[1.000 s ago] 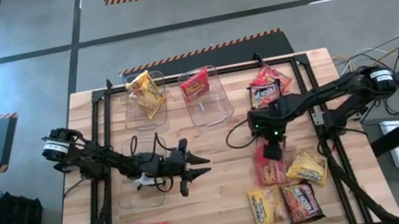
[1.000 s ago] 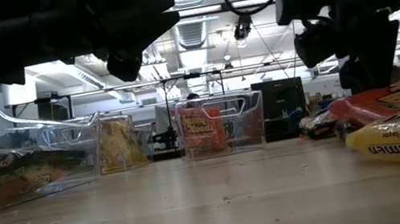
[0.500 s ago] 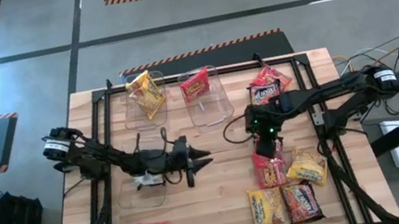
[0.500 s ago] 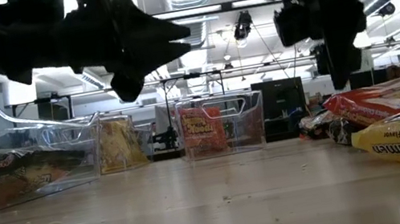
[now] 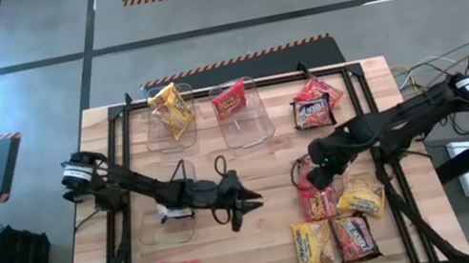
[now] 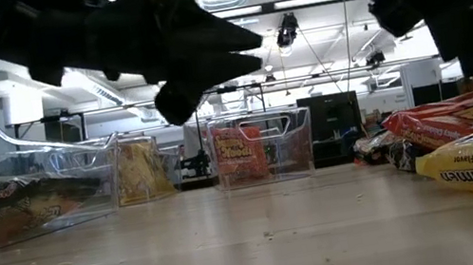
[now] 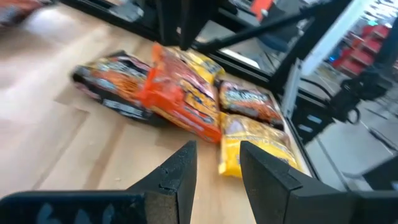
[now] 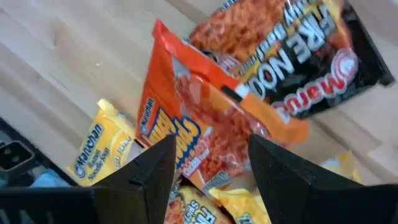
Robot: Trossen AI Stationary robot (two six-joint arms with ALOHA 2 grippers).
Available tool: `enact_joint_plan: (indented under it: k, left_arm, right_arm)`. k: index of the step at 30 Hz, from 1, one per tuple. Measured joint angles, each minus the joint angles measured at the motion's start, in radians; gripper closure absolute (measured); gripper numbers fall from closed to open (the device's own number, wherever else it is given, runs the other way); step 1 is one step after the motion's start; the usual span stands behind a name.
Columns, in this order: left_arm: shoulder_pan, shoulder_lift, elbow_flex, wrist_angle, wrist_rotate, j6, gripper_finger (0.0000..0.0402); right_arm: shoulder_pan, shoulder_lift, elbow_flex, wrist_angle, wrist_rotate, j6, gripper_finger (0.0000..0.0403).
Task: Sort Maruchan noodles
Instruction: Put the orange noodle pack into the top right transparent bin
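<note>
Clearly the right gripper (image 5: 313, 179) is the nearer one: it hangs just above the red-orange packet (image 5: 317, 201) in the cluster of Maruchan noodles near the table's (image 5: 272, 231) right edge, toward the front right corner. Its fingers stand about half open and hold nothing, and in the right wrist view the red-orange packet (image 8: 205, 124) lies straight ahead between them, overlapping a dark Fire packet (image 8: 298, 56). That packet's long axis seems to run roughly front to back on the table, so the fingers would likely close across its narrow width. The left gripper (image 5: 244, 197) hovers over the table's middle, partly open and empty, well apart from the cluster.
</note>
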Motion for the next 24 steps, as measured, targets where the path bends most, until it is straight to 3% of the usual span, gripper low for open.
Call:
enact_joint_plan:
  k: [11,24]
  left_arm:
    - [0.011,0.149,0.162,0.001,0.060,0.031,0.0297]
    - [0.017,0.275,0.257,-0.012,0.072,0.026,0.0297]
  right_arm:
    - [0.138,0.076,-0.034,0.025,0.033,0.046,0.0211]
    - [0.143,0.215,-0.034,0.257,0.134,-0.119,0.0211]
